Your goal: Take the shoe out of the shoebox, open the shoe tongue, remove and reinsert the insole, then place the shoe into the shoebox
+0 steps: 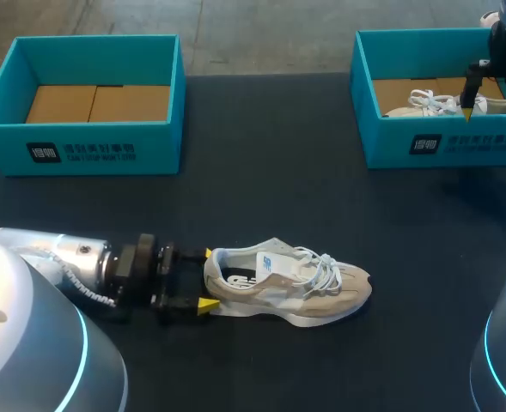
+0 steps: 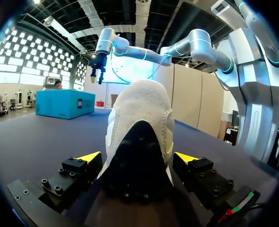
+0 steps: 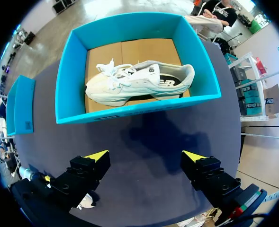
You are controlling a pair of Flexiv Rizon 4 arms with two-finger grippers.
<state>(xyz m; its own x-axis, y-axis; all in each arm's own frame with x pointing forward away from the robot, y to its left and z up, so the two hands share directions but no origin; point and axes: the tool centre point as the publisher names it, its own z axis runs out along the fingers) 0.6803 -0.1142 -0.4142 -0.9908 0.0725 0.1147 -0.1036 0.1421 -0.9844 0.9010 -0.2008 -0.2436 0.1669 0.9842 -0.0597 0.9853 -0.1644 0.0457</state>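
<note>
Nearest: left gripper [image 1: 208, 279] low over the desk [image 1: 278, 172], black blocky fingers with wedge-shaped yellow tips closed on the heel of the beige shoe [image 1: 295, 279], one on each side. Seen from the left wrist, same grip [image 2: 138, 157]: rounded heel of the beige shoe [image 2: 141, 118] filling the gap, napped suede-like upper above a smooth black heel patch.

Beige shoe upright on its sole on the matte dark desk, outside both boxes, heel toward the left arm, toe pointing away to the right. Mixed upper of soft beige panels and paler smooth panels, with a thick pale sole flaring past the upper. White laces in loose loops, tongue with a small label, dark interior showing at the collar.

Farther back on the left: left shoebox [image 1: 106, 150] – teal, rectangular, open-topped, thin straight walls, plain brown cardboard floor, no shoe inside.

Farther back on the right: right shoebox [image 1: 459, 146] of the same make, holding a white shoe [image 1: 424, 103] upright on the cardboard floor. From the right wrist, white shoe [image 3: 139, 81] smooth-sided with a dark collar lining and tangled white laces, lengthwise inside the right shoebox [image 3: 130, 111].

Right gripper [image 1: 495, 112] above the box's near wall; fingers spread wide, nothing between them [image 3: 145, 156].
</note>
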